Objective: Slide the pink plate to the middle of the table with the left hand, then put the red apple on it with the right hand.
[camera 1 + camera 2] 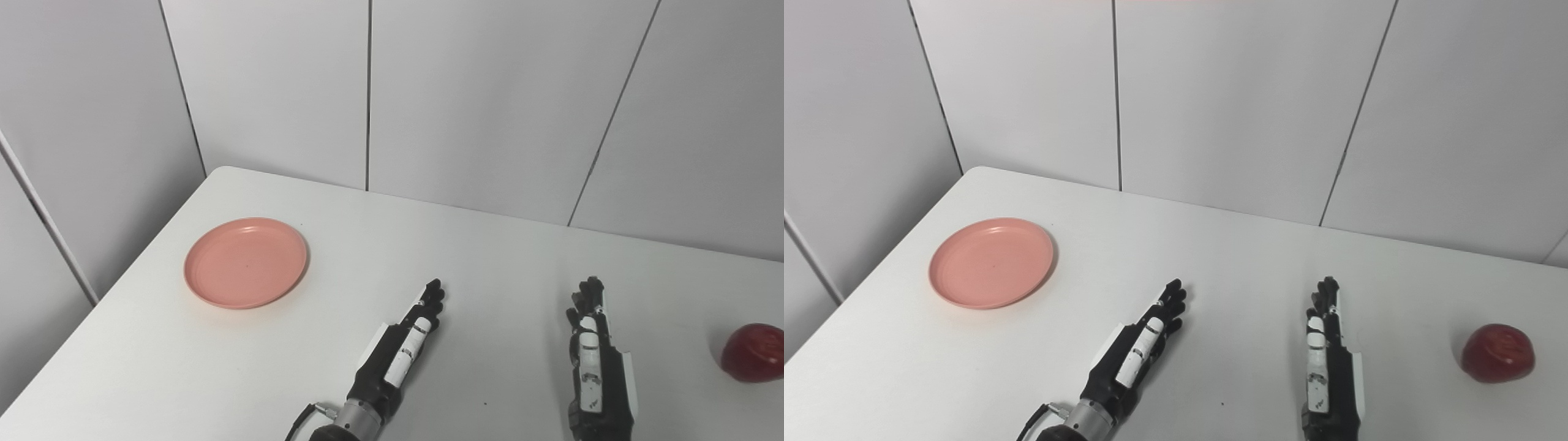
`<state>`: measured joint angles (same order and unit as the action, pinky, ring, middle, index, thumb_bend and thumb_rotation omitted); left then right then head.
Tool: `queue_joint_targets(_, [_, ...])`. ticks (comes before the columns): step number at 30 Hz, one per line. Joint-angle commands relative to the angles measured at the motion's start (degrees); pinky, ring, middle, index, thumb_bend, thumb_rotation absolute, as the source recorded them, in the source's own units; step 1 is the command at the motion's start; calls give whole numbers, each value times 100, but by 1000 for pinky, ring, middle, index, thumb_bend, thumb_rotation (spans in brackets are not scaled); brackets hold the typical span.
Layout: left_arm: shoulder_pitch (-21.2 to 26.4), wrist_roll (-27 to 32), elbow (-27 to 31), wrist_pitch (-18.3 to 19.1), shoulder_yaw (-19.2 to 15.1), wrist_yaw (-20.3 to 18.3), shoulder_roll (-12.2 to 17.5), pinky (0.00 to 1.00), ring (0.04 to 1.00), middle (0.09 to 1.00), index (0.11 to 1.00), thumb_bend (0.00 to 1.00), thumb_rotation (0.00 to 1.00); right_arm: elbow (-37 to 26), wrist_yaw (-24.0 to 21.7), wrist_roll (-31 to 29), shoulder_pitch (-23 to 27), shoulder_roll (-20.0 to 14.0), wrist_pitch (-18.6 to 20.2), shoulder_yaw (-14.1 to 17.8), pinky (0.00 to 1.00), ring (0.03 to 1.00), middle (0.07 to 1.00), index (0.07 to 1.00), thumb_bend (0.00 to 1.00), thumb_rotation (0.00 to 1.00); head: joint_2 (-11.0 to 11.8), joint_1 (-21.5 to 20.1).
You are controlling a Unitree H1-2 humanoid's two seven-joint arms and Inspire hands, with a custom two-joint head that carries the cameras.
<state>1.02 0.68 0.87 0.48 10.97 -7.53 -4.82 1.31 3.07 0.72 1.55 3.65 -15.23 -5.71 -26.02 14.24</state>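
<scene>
A pink plate [245,261] lies on the left part of the white table [392,245], with nothing on it. The red apple [1497,353] rests on the table at the far right. My left hand [404,343] lies low over the table near the front middle, fingers stretched out together and pointing up and to the right, holding nothing; the plate is well to its left. My right hand [592,349] sits beside it, fingers straight and pointing away from me, holding nothing; the apple is well to its right.
Grey wall panels [478,92] stand behind the table's far edge. The table's left edge [122,269] runs close by the plate. A cable [303,416] loops at the left wrist.
</scene>
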Motion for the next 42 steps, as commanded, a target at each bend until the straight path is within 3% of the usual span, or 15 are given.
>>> queue_joint_targets(1, [-94, -38, -221, -216, 27, 49, -63, 993, 999, 994, 980, 333, 1000, 446, -80, -21, -223, -180, -236, 115, 1000, 1000, 1000, 1000, 181, 1000, 4, 24])
queue_joint_targets(12, [-63, -133, -291, -368, 55, 82, -82, 989, 997, 995, 984, 322, 1000, 437, -151, -92, -232, -209, -237, 144, 1000, 1000, 1000, 999, 163, 1000, -18, 158])
queue_joint_targets(21, [-30, -54, -41, -40, -41, 190, -135, 995, 994, 995, 973, 374, 1000, 399, -175, -110, -242, -218, -173, 161, 1000, 1000, 1000, 998, 176, 1000, -71, 227])
queue_joint_targets(30, [227, -20, 277, 31, -225, 161, 12, 964, 971, 969, 945, 331, 1000, 386, -194, -102, -230, -209, -138, 162, 1000, 1000, 1000, 999, 160, 1000, -73, 275])
queue_joint_targets(37, [442, -47, 785, 471, -347, 132, 144, 984, 980, 971, 947, 389, 1000, 449, -253, -194, -220, -225, -245, 180, 1000, 1000, 1000, 1000, 163, 1000, -83, 371])
queue_joint_targets(42, [737, -8, 994, 472, -530, 158, 292, 946, 954, 963, 946, 407, 1000, 442, -290, -251, -221, -224, -191, 205, 1000, 1000, 1000, 1000, 168, 1000, -76, 430])
